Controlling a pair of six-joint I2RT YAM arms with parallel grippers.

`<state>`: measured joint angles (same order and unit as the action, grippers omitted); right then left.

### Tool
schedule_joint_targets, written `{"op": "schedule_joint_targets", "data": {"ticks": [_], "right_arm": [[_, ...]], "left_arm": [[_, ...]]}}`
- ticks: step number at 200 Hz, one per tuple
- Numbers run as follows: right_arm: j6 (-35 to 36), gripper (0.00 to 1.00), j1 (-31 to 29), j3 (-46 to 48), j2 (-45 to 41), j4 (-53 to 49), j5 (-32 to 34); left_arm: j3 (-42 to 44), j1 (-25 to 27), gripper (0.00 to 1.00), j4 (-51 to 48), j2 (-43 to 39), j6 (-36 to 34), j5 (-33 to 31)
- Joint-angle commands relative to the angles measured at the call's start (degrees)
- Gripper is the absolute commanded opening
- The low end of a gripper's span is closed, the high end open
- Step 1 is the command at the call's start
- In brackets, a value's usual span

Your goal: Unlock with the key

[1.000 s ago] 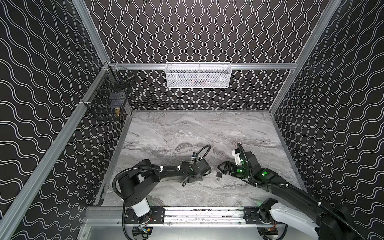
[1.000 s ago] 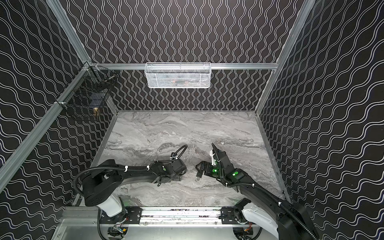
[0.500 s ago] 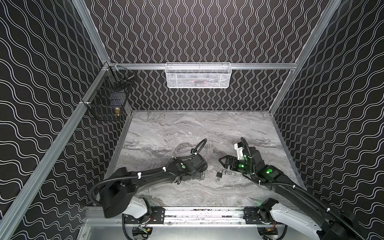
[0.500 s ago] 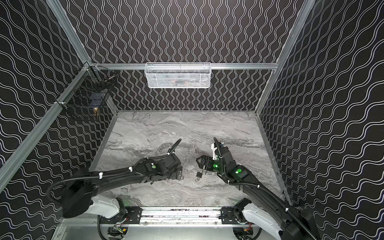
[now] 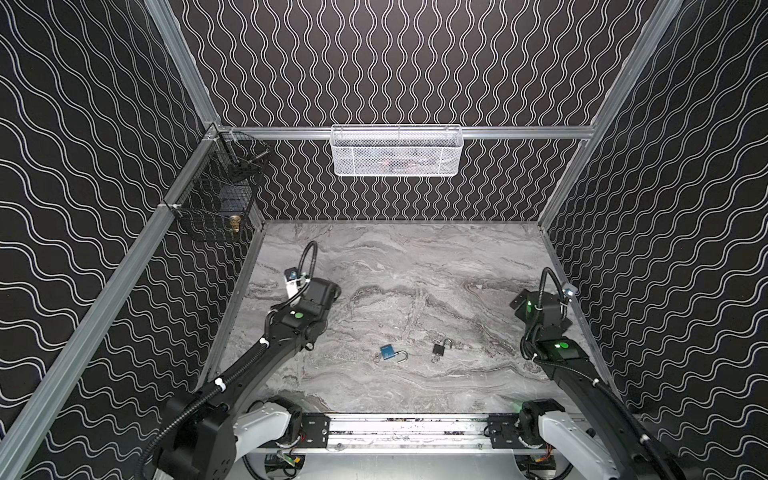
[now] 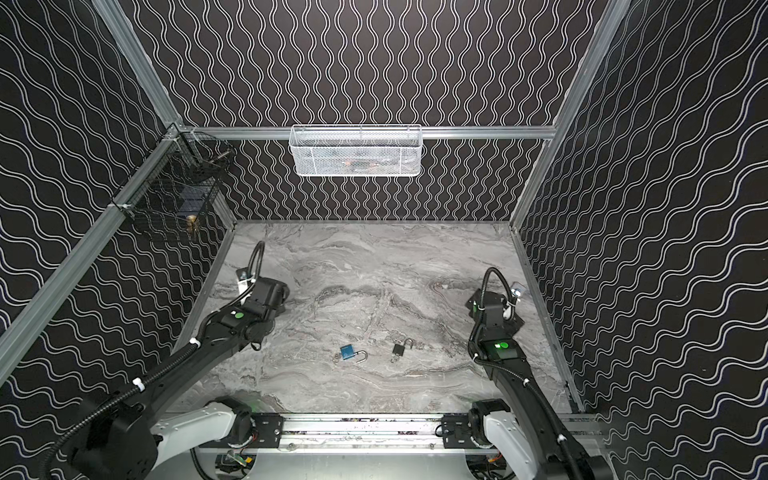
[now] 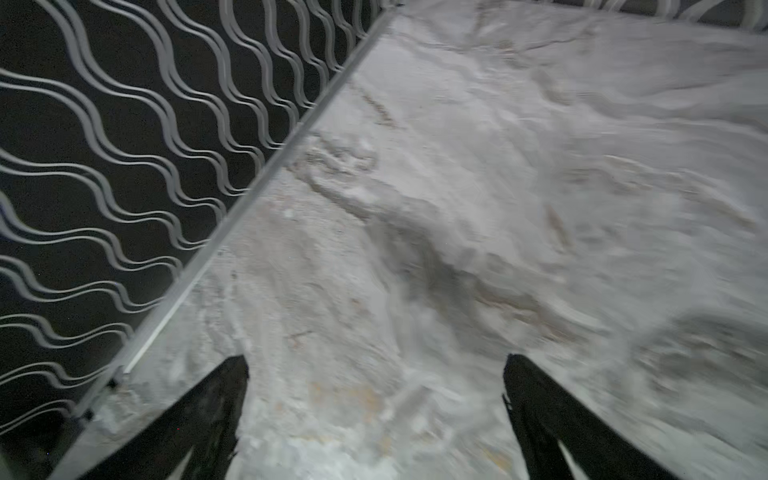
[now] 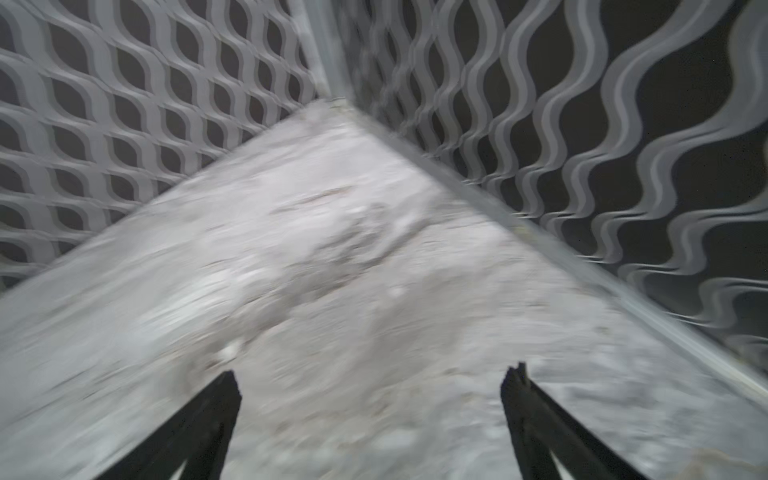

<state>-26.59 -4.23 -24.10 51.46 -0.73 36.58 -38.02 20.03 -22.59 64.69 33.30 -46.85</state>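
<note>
We count two padlocks on the marble tabletop (image 5: 415,266), lying near its front edge between the two arms and well apart from both. The blue padlock (image 5: 388,352) (image 6: 348,352) lies flat with its shackle swung open to one side. The black padlock (image 5: 438,348) (image 6: 398,348) lies just to the right of it, near but not touching. We cannot tell whether its shackle is latched. A small silvery bit sits at the end of each lock body, too small for us to say that it is a key. We count two arms: the left arm (image 5: 291,328) reaches toward the left wall and the right arm (image 5: 557,349) toward the right wall. Each wrist view is blurred but shows two dark fingers. The left gripper (image 7: 376,365) has its fingers (image 7: 232,382) spread wide over bare marble with nothing between them. The right gripper (image 8: 372,374) is spread just as wide, its fingers (image 8: 226,390) also empty, facing a corner of the table. We count two baskets: a white mesh basket (image 5: 397,151) hung on the back rail and a black wire basket (image 5: 216,195) in the left corner. The black one holds one brass piece (image 5: 235,223).
</note>
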Motion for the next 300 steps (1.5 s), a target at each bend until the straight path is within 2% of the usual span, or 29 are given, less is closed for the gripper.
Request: {"op": "schedule_joint_targets", "data": {"ticks": [1,21,38,47,62,71,82,98,105,113,117,126,142,157,165,173,196,218,238,300], "right_arm": [[4.9,0.99,5.0,4.7,5.0,20.9,-1.0],[4.8,0.99,6.7,6.4,13.8,30.1,-3.3],[9.7,0.99,7.1,6.4,22.3,40.2,-6.8],[10.5,0.99,7.3,3.5,23.6,37.0,-11.4],[15.9,0.99,7.6,5.0,26.8,47.9,-19.2],[19.2,0.99,7.6,5.2,29.1,53.2,-20.0],[18.8,0.99,8.1,4.1,29.6,51.2,-21.2],[20.3,0.99,9.2,6.8,31.5,59.2,-24.4],[21.9,0.99,9.1,8.1,32.2,62.7,-27.3],[23.0,0.99,8.9,8.0,33.2,61.7,-30.9],[23.9,0.99,8.9,8.1,34.8,62.9,-32.7],[25.2,0.99,8.1,10.1,38.0,73.3,-32.0],[24.1,0.99,8.1,7.3,34.7,60.6,-31.3],[25.1,0.99,8.0,9.7,37.6,71.8,-31.3],[24.9,0.99,7.8,8.8,36.2,67.2,-30.9],[25.0,0.99,7.0,8.0,34.8,62.9,-29.3],[26.0,0.99,6.9,10.1,37.2,71.7,-30.1],[26.6,0.99,7.1,8.3,36.3,66.0,-34.9],[26.8,0.99,7.2,8.9,37.0,68.7,-34.7],[26.4,0.99,7.6,8.5,36.8,67.3,-35.5]], "left_arm": [[7.0,-5.2,0.98,21.2,0.0,-13.3,-1.0],[12.0,-8.5,0.98,33.2,2.2,-17.2,3.6],[15.4,-8.7,0.98,45.6,6.6,-22.8,6.2],[17.0,-8.7,0.98,52.6,9.0,-25.7,7.4],[20.2,-9.2,0.98,64.6,12.1,-28.0,10.8],[21.8,-9.3,0.98,71.1,13.3,-29.7,13.0],[24.0,-9.5,0.99,80.2,16.0,-33.2,16.0],[26.6,-9.6,0.99,92.7,22.1,-36.4,18.9],[27.1,-9.7,0.99,97.3,25.4,-36.9,20.2],[26.8,-9.7,0.99,101.3,28.5,-38.7,22.2],[26.6,-9.7,0.99,100.6,28.7,-39.1,24.1],[25.3,-9.7,0.99,97.0,29.1,-39.2,27.0],[22.5,-10.2,0.99,96.3,32.5,-39.0,24.6],[17.6,-11.1,0.99,81.5,29.8,-36.0,25.1],[18.0,-13.1,0.99,85.1,31.0,-35.4,27.0],[17.8,-13.7,0.99,82.8,30.2,-34.4,27.4],[18.2,-13.7,0.99,83.6,30.1,-34.6,27.2],[18.1,-13.7,0.99,83.7,30.2,-34.9,27.2],[18.1,-13.6,0.99,84.1,30.4,-35.0,27.2],[18.0,-13.6,0.99,84.1,30.4,-35.1,27.2]]}}
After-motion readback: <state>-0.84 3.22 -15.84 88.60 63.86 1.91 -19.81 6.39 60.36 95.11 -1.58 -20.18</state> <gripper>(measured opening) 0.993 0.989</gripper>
